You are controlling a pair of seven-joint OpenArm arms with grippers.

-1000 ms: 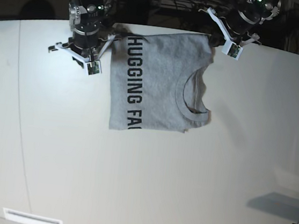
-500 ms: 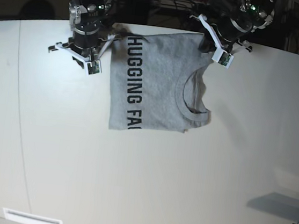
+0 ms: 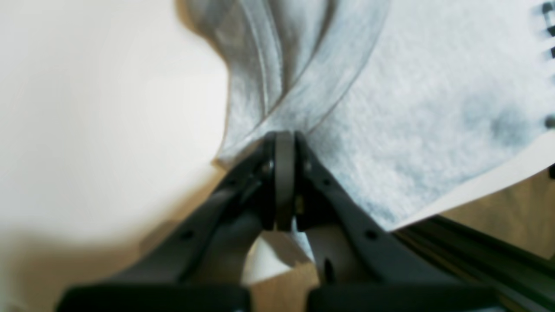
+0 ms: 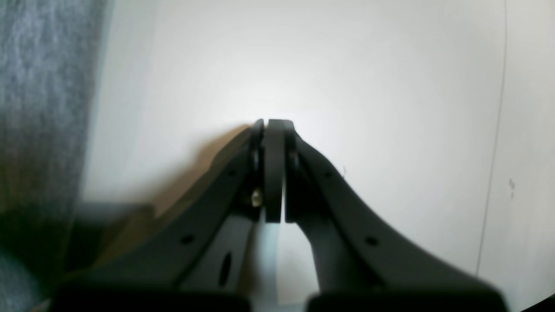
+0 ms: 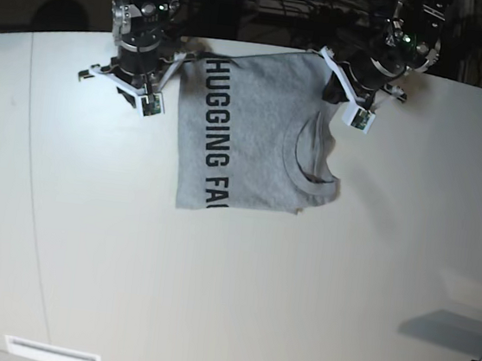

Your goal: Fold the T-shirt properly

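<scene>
Empty over the far collar-side corner of the T-shirt [image 5: 255, 134], the left tool [image 3: 285, 136] moves well above the table [image 5: 227, 301]. Right tool [image 4: 273, 123] pressed together, empty, beside the shirt's printed edge. Shirt lies partly folded, lettering up; remaining folds likely outstanding.

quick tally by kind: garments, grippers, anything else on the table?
T-shirt: 1
Grippers: 2, left gripper shut on nothing, right gripper shut on nothing
White label strip at the table's near edge: 1
Total: 4
</scene>
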